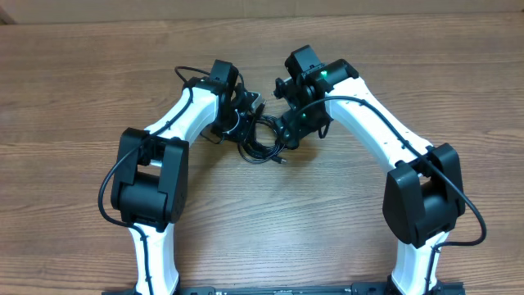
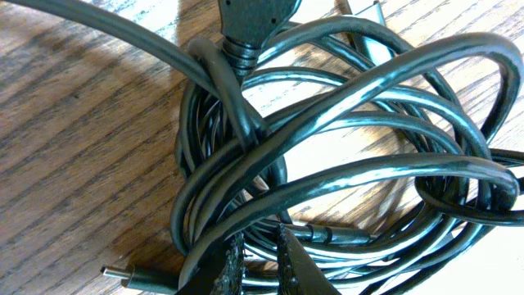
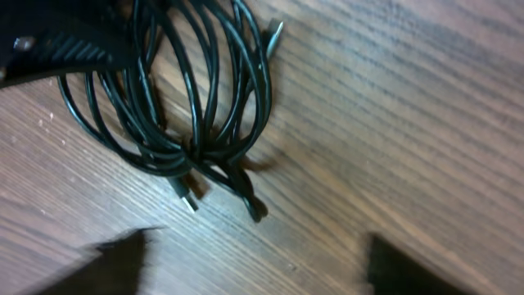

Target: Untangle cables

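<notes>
L gripper (image 2: 258, 264) has its fingers (image 2: 225, 270) nearly pressed together at 6 o'clock of the left wrist view, and it looks to be pinching a strand or 2 of the cables (image 2: 344, 164). The coil fills nearly that whole frame. 1 thick moulded plug (image 2: 254, 20) hangs in at 12 o'clock, and 1 small flat plug (image 2: 123, 274) lies on the wood at 7 o'clock. From overhead, L gripper (image 1: 236, 115) sits at approx 10 o'clock of the cables (image 1: 260, 143), touching the bundle. R gripper (image 1: 288, 124) sits at approx 2 o'clock, just beside it. The bundle lies on the table (image 1: 327, 238) between the 2 arms, a bit toward 12 o'clock from table centre, w/ 1 loose end poking out at 5 o'clock. R gripper (image 3: 266, 266) is spread wide in the right wrist view, w/ blurred fingers (image 3: 123, 262) at 7 and 5 o'clock and only bare wood between them, apart from the cables (image 3: 196, 98), which lie at approx 11 o'clock. 2 small plug tips (image 3: 188, 201) point toward 6 o'clock and a 3rd sits at 12 o'clock. A dark part of the other arm crosses the coil at 10 o'clock.
</notes>
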You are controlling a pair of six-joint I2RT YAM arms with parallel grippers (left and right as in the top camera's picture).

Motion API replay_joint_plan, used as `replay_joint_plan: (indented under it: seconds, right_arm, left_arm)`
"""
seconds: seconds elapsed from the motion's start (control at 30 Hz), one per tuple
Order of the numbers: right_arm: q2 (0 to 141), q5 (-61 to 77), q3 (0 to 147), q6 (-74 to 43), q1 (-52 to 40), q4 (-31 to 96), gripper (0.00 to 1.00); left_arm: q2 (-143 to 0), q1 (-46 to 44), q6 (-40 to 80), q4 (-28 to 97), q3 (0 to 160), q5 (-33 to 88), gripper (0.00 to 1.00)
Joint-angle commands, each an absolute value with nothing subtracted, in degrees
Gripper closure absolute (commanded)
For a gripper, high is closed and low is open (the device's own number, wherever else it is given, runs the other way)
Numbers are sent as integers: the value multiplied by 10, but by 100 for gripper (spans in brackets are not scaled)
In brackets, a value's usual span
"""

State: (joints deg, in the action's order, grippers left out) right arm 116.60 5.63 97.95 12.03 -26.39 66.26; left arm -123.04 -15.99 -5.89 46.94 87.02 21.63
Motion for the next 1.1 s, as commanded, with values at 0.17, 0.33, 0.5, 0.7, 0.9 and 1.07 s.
replay_joint_plan:
  seconds: [0.17, 0.33, 0.5, 0.7, 0.9, 1.07]
  right_arm:
    - [1152, 64, 943, 125, -258, 642, 73]
    - [1152, 66, 898, 125, -258, 588, 73]
    - [1152, 66, 877, 125, -258, 548, 84]
    - [1149, 61, 879, 125, -257, 553, 96]
    - [1117, -21, 914, 68, -253, 608, 96]
    - [1080, -82, 927, 27, -245, 642, 96]
  left_arm:
    - [-1247, -154, -51, 468, 868, 195, 83]
    - [-1247, -154, -51, 468, 868, 195, 83]
    - [-1247, -154, -51, 467, 868, 195, 83]
    - [-1247, -154, -51, 467, 868, 195, 83]
    - [-1247, -154, -51, 466, 868, 195, 84]
    - [-1247, -154, -51, 466, 868, 195, 84]
